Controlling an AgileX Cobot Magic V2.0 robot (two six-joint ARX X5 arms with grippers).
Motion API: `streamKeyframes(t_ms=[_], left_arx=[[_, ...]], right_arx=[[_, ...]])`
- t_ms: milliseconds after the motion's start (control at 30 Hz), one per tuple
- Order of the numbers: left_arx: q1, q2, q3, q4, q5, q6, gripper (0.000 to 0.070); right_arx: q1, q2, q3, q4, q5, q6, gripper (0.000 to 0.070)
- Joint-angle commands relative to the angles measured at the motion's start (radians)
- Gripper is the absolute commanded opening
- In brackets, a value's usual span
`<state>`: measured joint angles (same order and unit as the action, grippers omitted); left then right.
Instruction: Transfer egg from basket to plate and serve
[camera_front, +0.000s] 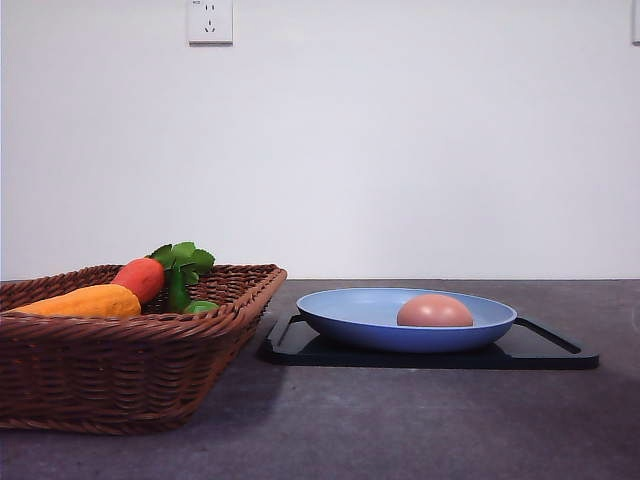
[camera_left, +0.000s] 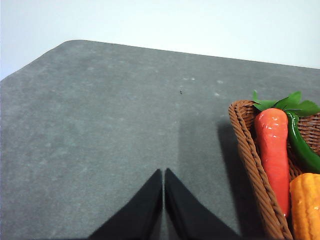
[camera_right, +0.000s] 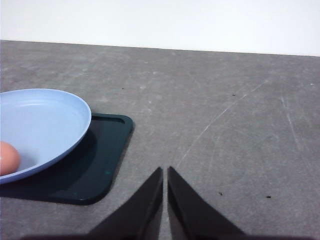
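Observation:
The brown-pink egg (camera_front: 435, 311) lies inside the light-blue plate (camera_front: 340, 312), right of its middle; a sliver of the egg (camera_right: 8, 157) and the plate (camera_right: 45, 120) also appear in the right wrist view. The wicker basket (camera_front: 90, 375) stands at the left, its corner (camera_left: 250, 160) visible in the left wrist view. My left gripper (camera_left: 164, 172) is shut over bare table beside the basket, holding nothing. My right gripper (camera_right: 165, 171) is shut over bare table beside the tray, apart from the plate.
The plate rests on a flat black tray (camera_front: 545, 350) (camera_right: 100, 165). In the basket lie an orange-red carrot toy (camera_front: 140, 278) (camera_left: 273, 150), a yellow-orange vegetable (camera_front: 85, 301) (camera_left: 306, 202) and a green pepper (camera_left: 302, 150). A white wall with a socket (camera_front: 210, 20) stands behind the table.

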<state>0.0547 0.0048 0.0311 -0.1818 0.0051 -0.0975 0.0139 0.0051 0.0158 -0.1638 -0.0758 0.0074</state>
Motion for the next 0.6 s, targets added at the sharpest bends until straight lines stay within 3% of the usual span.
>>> streamKeyframes(t_ms=[0,567], left_arx=[[0.002,-0.002,-0.023,-0.005,0.001,-0.009,0.0],[0.002,-0.002,-0.023,-0.005,0.001,-0.009,0.0]], right_arx=[[0.0,-0.002,-0.006,0.006,0.001,0.011,0.0],[0.0,-0.002,-0.006,0.006,0.001,0.011,0.0]])
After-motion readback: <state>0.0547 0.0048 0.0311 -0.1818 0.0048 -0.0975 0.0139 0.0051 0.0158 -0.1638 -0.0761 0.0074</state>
